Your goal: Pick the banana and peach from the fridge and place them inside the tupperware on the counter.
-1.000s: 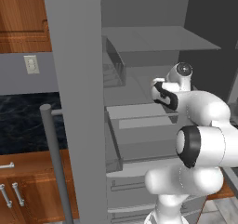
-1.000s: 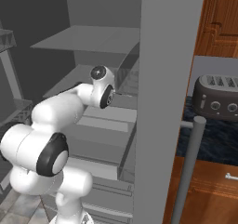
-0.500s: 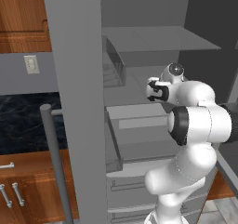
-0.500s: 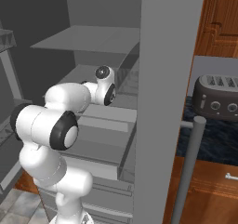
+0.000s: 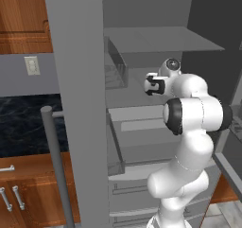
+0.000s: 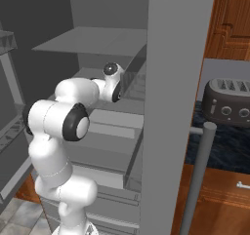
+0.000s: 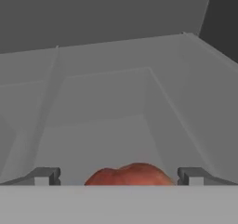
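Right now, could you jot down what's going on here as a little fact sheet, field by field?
Setting: simulated kitchen
Fridge: door swung wide, grey shelves and drawers exposed
Arm: reaching into the fridge at shelf height
Pincer: open, nothing held
Peach: red-orange, lying between the two fingertips in the hand view
Contact with peach: cannot tell
Counter: dark marbled stone beside the fridge
Toaster: on the counter in the right base view

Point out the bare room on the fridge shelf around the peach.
Bare grey shelf lies beyond the peach up to the fridge back wall, and out to both side walls. It is tight only low down, where the open gripper flanks the peach.
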